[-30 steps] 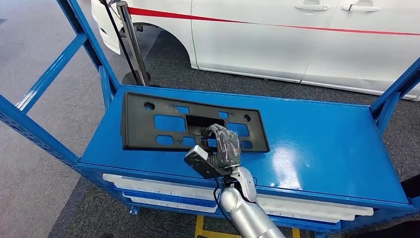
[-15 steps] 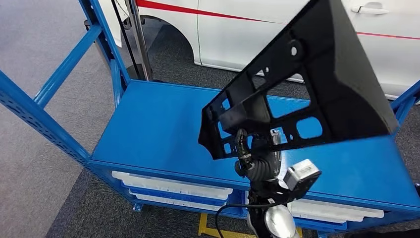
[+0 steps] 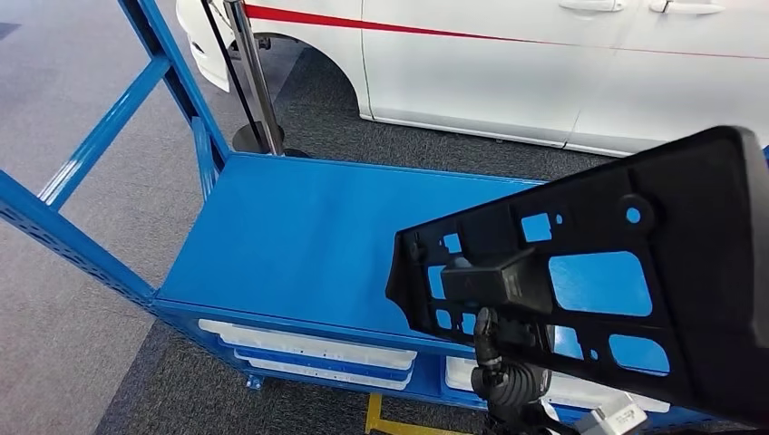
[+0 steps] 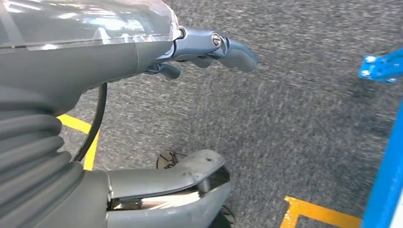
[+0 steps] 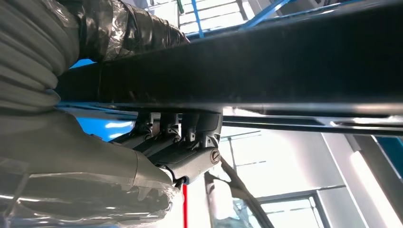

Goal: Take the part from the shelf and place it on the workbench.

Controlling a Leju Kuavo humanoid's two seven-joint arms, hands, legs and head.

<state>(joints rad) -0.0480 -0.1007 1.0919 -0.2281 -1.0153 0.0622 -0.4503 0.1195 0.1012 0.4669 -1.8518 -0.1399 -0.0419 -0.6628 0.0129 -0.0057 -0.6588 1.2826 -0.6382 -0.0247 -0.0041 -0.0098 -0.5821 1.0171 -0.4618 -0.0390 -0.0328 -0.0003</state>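
Note:
The part point(image 3: 635, 290) is a long black plastic plate with several cut-outs. It is off the blue shelf point(image 3: 299, 245) and hangs tilted close in front of me at the right. My right hand point(image 3: 512, 362) grips it from below at its lower edge. In the right wrist view the part point(image 5: 285, 61) runs as a dark bar across the picture, with my right hand point(image 5: 180, 142) clamped around it. My left hand point(image 4: 142, 57) hangs over grey carpet, its fingers point(image 4: 228, 45) apart and nothing in them.
The shelf's blue uprights point(image 3: 100, 136) rise at the left. White parts point(image 3: 308, 349) lie on the tier below. Behind the shelf stand a steel post point(image 3: 249, 72) and a white car point(image 3: 508, 63). Yellow floor lines point(image 4: 318, 213) mark the carpet.
One second ago the part lay flat on the shelf under my right hand. It was lifted and swung upright, and now sits lower, further right and closer to me. The shelf top is bare.

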